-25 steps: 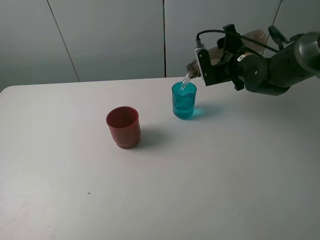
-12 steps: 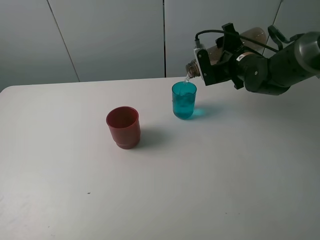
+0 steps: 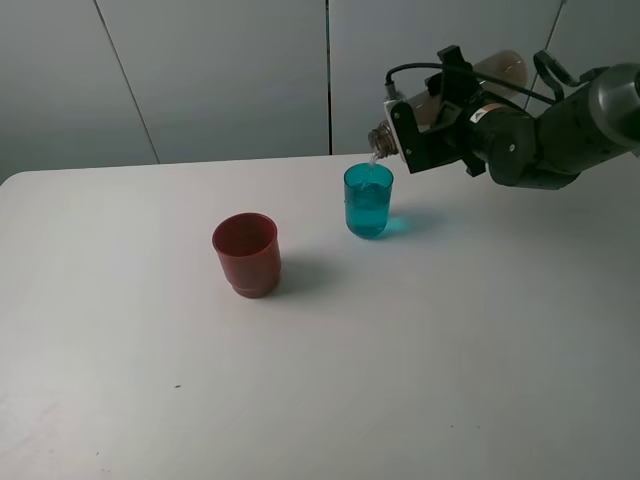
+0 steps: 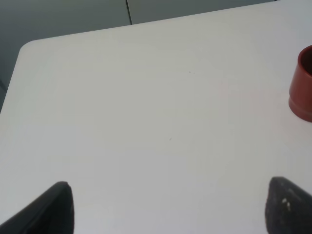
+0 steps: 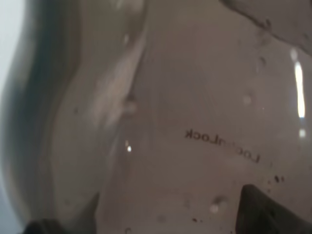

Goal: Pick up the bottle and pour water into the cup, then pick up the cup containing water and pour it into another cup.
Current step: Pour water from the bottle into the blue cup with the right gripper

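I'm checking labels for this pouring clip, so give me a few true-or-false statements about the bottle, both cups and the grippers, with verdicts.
1. The bottle is tipped with its mouth above the teal cup. True.
2. The red cup touches the teal cup. False: they stand apart on the table.
3. The right gripper is shut on the bottle. True.
4. The left gripper holds the red cup. False: it is open and empty.
5. The teal cup lies on its side. False: it stands upright.
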{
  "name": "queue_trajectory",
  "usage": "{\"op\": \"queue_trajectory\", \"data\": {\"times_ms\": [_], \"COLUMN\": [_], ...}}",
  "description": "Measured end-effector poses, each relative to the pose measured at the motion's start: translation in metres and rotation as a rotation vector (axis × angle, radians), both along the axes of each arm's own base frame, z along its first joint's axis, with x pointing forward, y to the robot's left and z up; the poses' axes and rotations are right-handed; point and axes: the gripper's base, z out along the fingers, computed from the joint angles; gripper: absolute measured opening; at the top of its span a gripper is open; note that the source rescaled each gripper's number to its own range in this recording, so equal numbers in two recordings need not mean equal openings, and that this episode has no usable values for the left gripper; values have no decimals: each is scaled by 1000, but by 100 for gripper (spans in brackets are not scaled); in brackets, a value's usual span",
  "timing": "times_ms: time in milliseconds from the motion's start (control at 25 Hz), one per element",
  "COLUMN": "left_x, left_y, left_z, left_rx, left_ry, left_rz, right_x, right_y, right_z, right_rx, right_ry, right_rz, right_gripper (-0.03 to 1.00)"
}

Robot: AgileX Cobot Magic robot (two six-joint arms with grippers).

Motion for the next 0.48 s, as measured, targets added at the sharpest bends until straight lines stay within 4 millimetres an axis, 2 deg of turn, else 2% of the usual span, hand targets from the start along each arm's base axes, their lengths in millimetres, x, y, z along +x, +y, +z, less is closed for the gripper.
{"op": "queue_trajectory", "data": {"times_ms": [480], "left_x": [0], "left_y": [0], "left_z": [0], "left_rx": [0], "left_ry": [0], "left_rz": [0], "right_x": [0], "right_y": [1], "right_z": [2], "right_rx": [-13], "right_ry": [-28], "right_rz": [19], "right_gripper": [0]}}
